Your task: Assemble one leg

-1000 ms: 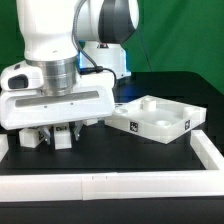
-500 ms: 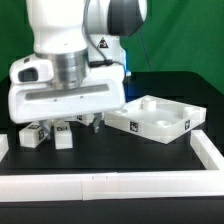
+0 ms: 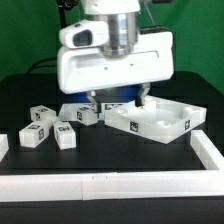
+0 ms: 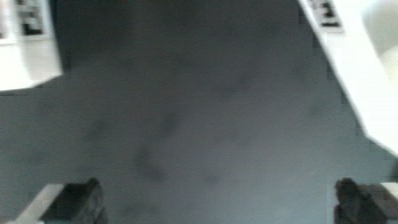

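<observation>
Several small white legs with square tag markers lie on the black table at the exterior view's left: one [image 3: 37, 133] in front, one [image 3: 66, 136] beside it, one [image 3: 80, 113] behind them. The large flat white panel [image 3: 155, 120] with round corner sockets lies at the right. My gripper [image 3: 116, 100] hangs open and empty above the table between the legs and the panel, with one fingertip [image 3: 143, 99] in front of the panel's far-left edge in the exterior view. In the wrist view the gripper [image 4: 219, 205] shows two dark fingertips [image 4: 75, 200] far apart over bare dark table.
A low white rim [image 3: 110, 186] runs along the table's front and up the right side [image 3: 210, 150]. A white piece [image 3: 3, 143] sits at the far left edge. The robot base stands behind the gripper.
The gripper has moved to the exterior view's right and risen, from right over the legs to the gap between legs and panel. It has opened wide and is empty. The legs now show fully.
</observation>
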Robot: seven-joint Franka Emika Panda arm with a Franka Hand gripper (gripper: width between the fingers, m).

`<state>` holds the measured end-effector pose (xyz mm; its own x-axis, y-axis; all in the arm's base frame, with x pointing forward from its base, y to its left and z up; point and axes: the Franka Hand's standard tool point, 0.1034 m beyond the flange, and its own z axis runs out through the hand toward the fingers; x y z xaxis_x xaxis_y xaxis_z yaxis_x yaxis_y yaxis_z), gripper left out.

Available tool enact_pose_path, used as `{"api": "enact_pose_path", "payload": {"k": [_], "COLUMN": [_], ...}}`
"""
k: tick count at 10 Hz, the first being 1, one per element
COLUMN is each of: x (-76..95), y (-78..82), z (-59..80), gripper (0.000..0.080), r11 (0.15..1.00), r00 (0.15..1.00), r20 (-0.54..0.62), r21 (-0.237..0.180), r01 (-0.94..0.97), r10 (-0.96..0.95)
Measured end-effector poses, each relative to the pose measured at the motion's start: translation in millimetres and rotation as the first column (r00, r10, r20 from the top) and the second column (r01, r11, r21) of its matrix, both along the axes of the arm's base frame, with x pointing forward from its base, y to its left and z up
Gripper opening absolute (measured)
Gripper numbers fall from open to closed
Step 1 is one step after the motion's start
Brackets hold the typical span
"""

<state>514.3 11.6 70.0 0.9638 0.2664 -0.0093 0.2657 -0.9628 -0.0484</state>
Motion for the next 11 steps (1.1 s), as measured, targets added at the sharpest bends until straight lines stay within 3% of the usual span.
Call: {"api": "enact_pose_path", "payload": {"k": [4, 5, 7, 11], "x": [1.7, -5.6, -18.7, -22.6], "y": [-1.6, 7.9, 26.3, 25.2], "z": [0.0, -2.7, -8.3, -13.2], "gripper": [0.0649, 0.0649, 0.0649, 0.0649], "r11": [0.999, 0.981, 0.934, 0.943], "r00": [0.999, 0.978, 0.932, 0.941], "r20": [0.022, 0.085, 0.072, 0.064], "r21": [-0.008, -0.033, -0.054, -0.047], "r01": [-0.044, -0.191, -0.352, -0.329], "r10": [0.045, 0.193, 0.355, 0.331]}}
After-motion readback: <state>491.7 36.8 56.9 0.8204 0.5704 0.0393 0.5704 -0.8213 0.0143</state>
